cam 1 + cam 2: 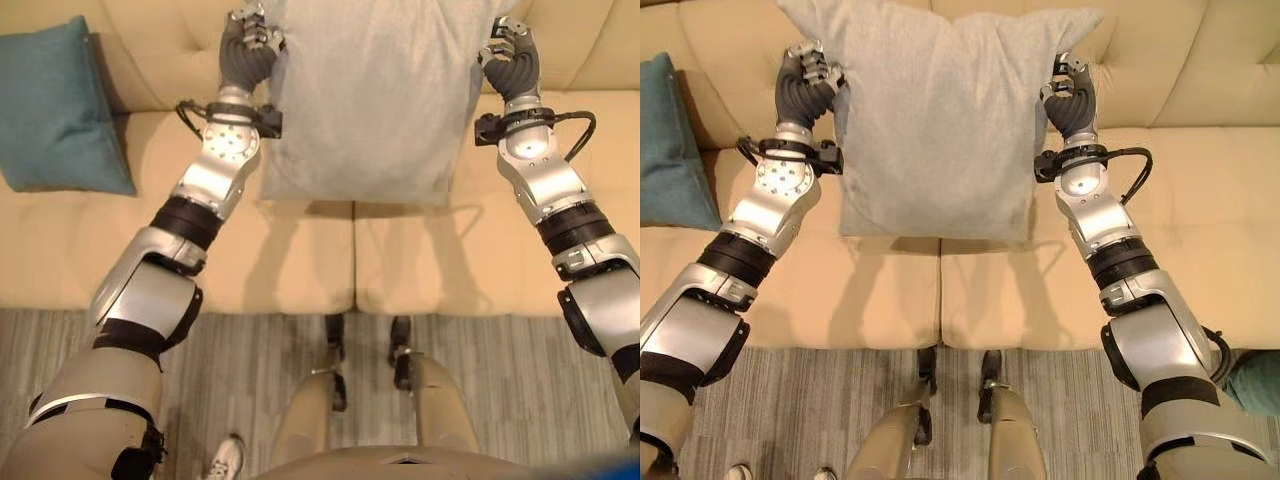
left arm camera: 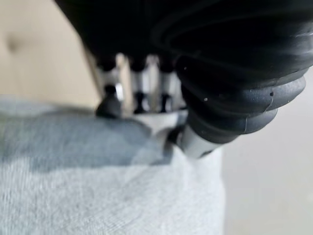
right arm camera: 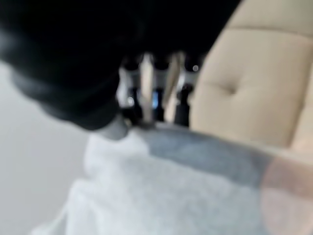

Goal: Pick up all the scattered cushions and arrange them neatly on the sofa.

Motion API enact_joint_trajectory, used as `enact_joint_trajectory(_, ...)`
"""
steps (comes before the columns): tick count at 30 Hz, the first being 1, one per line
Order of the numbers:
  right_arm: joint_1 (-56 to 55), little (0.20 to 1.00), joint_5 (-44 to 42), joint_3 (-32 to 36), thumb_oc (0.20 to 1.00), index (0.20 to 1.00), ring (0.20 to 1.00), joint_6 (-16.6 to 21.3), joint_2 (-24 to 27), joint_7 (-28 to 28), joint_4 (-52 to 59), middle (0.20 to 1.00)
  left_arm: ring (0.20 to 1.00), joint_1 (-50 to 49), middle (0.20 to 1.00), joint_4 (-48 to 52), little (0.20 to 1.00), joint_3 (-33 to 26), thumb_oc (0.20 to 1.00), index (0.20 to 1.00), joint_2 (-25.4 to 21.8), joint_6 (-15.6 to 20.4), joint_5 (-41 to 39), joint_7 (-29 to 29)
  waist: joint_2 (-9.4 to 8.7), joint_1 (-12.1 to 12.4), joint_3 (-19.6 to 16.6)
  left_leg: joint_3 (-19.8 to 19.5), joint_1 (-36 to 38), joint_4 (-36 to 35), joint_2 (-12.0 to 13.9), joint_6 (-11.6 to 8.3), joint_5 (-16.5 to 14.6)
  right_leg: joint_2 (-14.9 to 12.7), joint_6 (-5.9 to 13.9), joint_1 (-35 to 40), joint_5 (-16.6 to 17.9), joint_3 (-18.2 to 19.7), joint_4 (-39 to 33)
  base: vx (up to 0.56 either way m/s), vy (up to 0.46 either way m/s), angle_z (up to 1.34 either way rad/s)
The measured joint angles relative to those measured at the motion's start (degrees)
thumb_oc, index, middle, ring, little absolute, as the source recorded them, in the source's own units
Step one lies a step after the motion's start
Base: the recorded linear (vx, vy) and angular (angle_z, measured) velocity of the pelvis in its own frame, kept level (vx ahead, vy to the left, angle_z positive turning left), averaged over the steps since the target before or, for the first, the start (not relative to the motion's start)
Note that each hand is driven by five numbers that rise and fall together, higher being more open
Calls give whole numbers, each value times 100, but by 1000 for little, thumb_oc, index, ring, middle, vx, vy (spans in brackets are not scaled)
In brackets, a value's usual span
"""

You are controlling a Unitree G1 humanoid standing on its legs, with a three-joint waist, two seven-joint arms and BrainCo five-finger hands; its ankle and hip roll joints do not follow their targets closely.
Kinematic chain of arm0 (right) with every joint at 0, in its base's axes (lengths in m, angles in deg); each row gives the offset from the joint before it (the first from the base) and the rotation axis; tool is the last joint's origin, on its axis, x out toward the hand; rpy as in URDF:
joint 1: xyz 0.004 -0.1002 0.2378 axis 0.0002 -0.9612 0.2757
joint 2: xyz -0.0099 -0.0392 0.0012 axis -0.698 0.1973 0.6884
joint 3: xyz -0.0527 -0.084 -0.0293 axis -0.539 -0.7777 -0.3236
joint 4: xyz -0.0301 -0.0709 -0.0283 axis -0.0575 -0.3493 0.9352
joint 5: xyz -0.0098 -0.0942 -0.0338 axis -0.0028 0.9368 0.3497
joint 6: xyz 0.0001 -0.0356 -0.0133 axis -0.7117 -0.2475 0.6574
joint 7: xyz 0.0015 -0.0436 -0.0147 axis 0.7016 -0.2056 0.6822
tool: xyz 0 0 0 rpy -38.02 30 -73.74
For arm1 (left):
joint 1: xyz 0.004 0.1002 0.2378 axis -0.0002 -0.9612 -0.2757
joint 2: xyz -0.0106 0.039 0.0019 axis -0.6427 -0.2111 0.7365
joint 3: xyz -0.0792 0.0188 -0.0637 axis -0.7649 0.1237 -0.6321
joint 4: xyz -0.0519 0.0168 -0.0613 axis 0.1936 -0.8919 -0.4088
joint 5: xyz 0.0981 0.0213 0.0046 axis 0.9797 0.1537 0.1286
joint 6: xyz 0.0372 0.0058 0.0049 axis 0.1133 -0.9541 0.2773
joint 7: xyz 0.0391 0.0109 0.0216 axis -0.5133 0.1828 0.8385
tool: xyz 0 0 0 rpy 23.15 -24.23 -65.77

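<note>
A cream sofa (image 1: 400,260) with a button-tufted backrest is seen across the upper part of the head views; its seat is divided by a central seam. Grey striped flooring (image 1: 250,370) is laid in front of it. Soft shadows are cast on the seat.

A home living room, wide cream button-tufted upholstered sofa (image 1: 300,250) with deep seat cushions, grey striped carpet (image 1: 260,360) on the floor just in front of the sofa, square teal fabric cushion (image 1: 60,105) propped against the sofa's backrest
</note>
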Motion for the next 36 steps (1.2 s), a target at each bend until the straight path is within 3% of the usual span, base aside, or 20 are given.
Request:
enact_joint_trajectory(16,1006,200,-238,-731,200,200,200,45,374,23,-357,200,200,333,200,-309,200,33,200,200,-94,101,-273,2,-5,49,25,-67,-642,49,19,26,22,36,-2,-560,5,8,-30,2,-10,2)
enact_joint_trajectory(18,1006,200,-246,-730,200,200,200,58,373,19,-357,200,200,333,200,-309,200,34,200,200,-95,101,-275,3,-4,41,25,-112,-644,23,19,111,82,9,5,-660,8,35,194,-2,-14,10)
enact_joint_trajectory(19,1022,200,-273,-672,200,200,200,93,370,13,-355,200,200,358,200,-310,200,34,200,200,-112,120,-276,18,-1,39,13,-277,-697,3,45,158,118,-65,354,-1208,-112,266,868,-15,-20,25)
enact_joint_trajectory(20,1080,200,-277,-636,200,200,200,127,363,-13,-356,200,200,418,200,-315,200,14,200,200,-131,176,-272,27,-112,61,4,-220,-734,-51,-30,144,125,-122,194,-911,561,332,-484,-25,-26,15)
enact_joint_trajectory(21,1144,200,-276,-585,200,200,200,155,305,-18,-356,200,200,474,200,-350,200,7,200,200,-190,186,-268,31,-112,107,7,-172,-893,51,34,47,196,-59,276,-922,717,321,-684,-21,-19,11)
enact_joint_trajectory(25,1226,200,-275,-708,200,200,200,239,309,-15,-371,200,200,957,200,-1094,200,224,200,200,-197,210,-262,3,-110,74,8,-193,-994,20,106,-40,257,-8,262,-987,727,177,-699,-2,-1,6)
enact_joint_trajectory(36,1474,200,34,-497,200,200,200,313,248,-461,-271,200,200,1074,200,-1023,200,-16,200,200,-107,341,-252,274,-109,78,8,-201,-1343,-99,61,-42,258,-43,210,-1384,767,182,-727,8,1,1)
